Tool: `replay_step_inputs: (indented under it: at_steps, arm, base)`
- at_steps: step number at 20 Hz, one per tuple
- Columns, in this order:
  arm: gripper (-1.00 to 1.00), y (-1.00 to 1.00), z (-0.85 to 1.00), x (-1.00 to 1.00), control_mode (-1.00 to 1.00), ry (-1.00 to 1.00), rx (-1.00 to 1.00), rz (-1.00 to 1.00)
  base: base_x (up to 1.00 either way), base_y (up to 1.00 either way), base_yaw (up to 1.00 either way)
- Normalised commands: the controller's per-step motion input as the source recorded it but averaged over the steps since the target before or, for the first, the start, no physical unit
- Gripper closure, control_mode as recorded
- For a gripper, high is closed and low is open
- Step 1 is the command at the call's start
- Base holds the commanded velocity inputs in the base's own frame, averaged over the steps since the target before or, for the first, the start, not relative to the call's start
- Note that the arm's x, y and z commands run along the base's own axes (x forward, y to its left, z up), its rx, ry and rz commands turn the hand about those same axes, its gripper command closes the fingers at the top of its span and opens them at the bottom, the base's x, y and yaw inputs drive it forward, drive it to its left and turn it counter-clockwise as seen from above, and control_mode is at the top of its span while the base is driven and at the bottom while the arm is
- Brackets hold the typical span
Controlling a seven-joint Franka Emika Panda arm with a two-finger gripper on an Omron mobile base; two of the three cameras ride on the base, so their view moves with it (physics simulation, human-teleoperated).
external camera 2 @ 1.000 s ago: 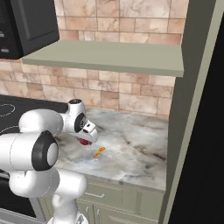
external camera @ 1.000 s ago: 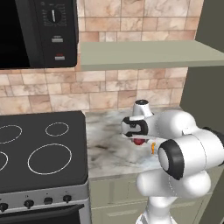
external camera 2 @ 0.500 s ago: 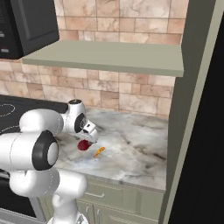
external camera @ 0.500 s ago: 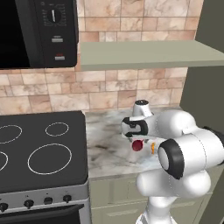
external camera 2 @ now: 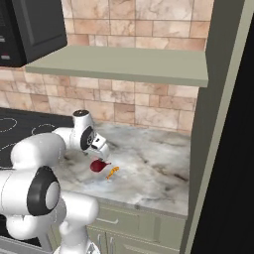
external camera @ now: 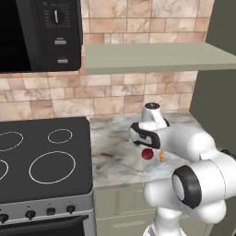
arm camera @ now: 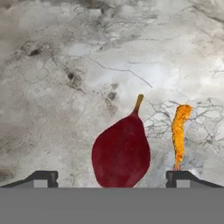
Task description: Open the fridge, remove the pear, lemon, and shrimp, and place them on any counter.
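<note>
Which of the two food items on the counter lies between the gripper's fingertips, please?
The dark-red pear: it lies between the open fingertips, while the thin orange shrimp lies beside it, in line with one fingertip.

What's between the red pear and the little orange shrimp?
Nothing. In the hand view, only a bare strip of marble counter separates the pear from the shrimp; they lie side by side, not touching.

pear [arm camera: 121,153] base hidden behind the bottom band (hand view), shrimp [arm camera: 180,133] lower end just at the right fingertip — fridge [external camera 2: 233,149] cropped at right
</note>
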Motion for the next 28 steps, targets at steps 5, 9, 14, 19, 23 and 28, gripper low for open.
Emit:
replay_step_inputs:
  at_steps: [5,9,14,19,23,28]
  arm:
    - [-1.00,0.00,0.63,-0.86,-1.00,-0.12,0.00,0.00]
    - [-1.00,0.00,0.89,-0.66,-1.00,-0.17,-0.01,0.00]
    - [-1.00,0.00,0.91,-0.50,-1.00,-0.07,-0.03,0.00]
    - [-1.00,-0.09,0.85,-0.71,-1.00,-0.04,-0.02,0.01]
    - [-1.00,-0.05,0.79,-0.47,-1.00,0.00,0.00,0.07]
    - [-1.00,0.00,0.73,-0.42,-1.00,0.02,-0.01,0.07]
  base:
    - [0.00,0.00,0.00]
    - [0.00,0.00,0.00]
    - [0.00,0.00,0.00]
    - [0.00,0.00,0.00]
    - [0.00,0.00,0.00]
    - [0.00,0.00,0.00]
